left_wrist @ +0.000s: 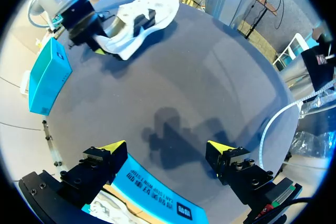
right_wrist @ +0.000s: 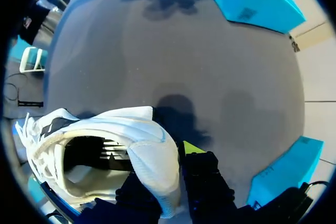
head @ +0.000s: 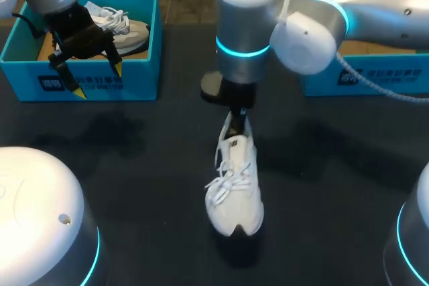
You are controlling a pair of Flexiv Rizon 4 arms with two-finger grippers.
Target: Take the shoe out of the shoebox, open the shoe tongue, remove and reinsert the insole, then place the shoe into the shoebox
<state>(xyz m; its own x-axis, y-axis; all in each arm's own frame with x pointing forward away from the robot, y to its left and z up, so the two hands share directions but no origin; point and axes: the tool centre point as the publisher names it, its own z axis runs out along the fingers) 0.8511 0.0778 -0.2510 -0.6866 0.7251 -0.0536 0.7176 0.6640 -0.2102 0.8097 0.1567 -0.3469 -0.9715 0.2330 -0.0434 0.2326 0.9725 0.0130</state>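
Note:
A white laced shoe [head: 234,185] hangs just above the dark table, toe toward the front edge. My right gripper [head: 238,117] holds it by its heel. In the right wrist view the shoe's heel wall [right_wrist: 157,161] sits between the fingers of my right gripper [right_wrist: 173,153], one yellow tip outside and the other hidden inside the shoe's opening. My left gripper [head: 99,80] hangs open over the front wall of the blue shoebox [head: 137,80] at the far left, with nothing in it. From the left wrist, my left gripper [left_wrist: 167,148] looks across the table at the shoe [left_wrist: 142,19].
A second white shoe [head: 127,28] lies inside the left shoebox. Another blue box [head: 375,75] stands at the far right, behind my right arm. Two white robot bases fill the near corners.

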